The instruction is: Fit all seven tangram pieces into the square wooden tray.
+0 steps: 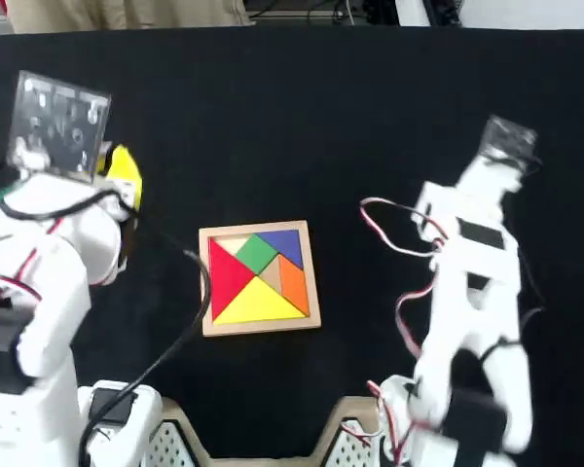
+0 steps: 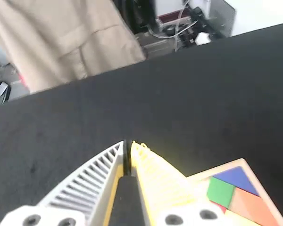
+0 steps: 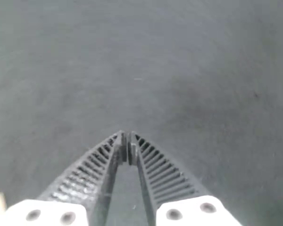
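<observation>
The square wooden tray (image 1: 212, 323) lies in the middle of the black table, with red, yellow, green, blue and orange tangram pieces (image 1: 263, 277) fitted flat inside it. Its corner with the blue, green and orange pieces appears as the tray (image 2: 212, 172) in the left wrist view. My left gripper (image 2: 128, 145) is shut with nothing in it, raised above the table to the left of the tray; its yellow finger (image 1: 124, 171) shows from above. My right gripper (image 3: 126, 139) is shut and empty over bare black cloth, on the arm (image 1: 467, 263) to the right of the tray.
Red and white cables (image 1: 394, 238) loop off the right arm. A black cable (image 1: 180, 336) runs from the left arm past the tray's left side. Both arm bases (image 1: 127, 428) stand at the front edge. A person's beige clothing (image 2: 61, 42) hangs beyond the far edge.
</observation>
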Tool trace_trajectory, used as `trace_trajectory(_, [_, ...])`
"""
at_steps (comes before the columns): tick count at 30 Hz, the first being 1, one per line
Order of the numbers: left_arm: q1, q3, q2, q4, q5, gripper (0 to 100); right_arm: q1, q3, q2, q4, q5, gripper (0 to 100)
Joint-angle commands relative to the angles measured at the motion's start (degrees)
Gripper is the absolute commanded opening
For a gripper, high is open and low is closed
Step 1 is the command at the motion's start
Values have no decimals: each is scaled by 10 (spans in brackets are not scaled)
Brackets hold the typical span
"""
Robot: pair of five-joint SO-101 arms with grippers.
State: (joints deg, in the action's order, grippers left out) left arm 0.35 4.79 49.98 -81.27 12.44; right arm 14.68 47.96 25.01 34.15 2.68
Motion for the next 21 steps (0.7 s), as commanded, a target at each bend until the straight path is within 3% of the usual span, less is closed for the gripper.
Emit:
trace_trajectory(1, [-45, 236, 134, 136, -11, 40, -58, -37, 127, 86, -33, 15])
trace_trajectory(9, [-84, 490, 303, 224, -55, 40, -111, 15, 358, 182, -71, 17])
trace_trajectory(16, [-130, 660, 396, 337, -55, 40, -119, 162, 543, 177, -95, 18])
trace_trajectory(21, [-131, 748, 439, 394, -55, 41, -118, 279, 651, 107, -95, 18])
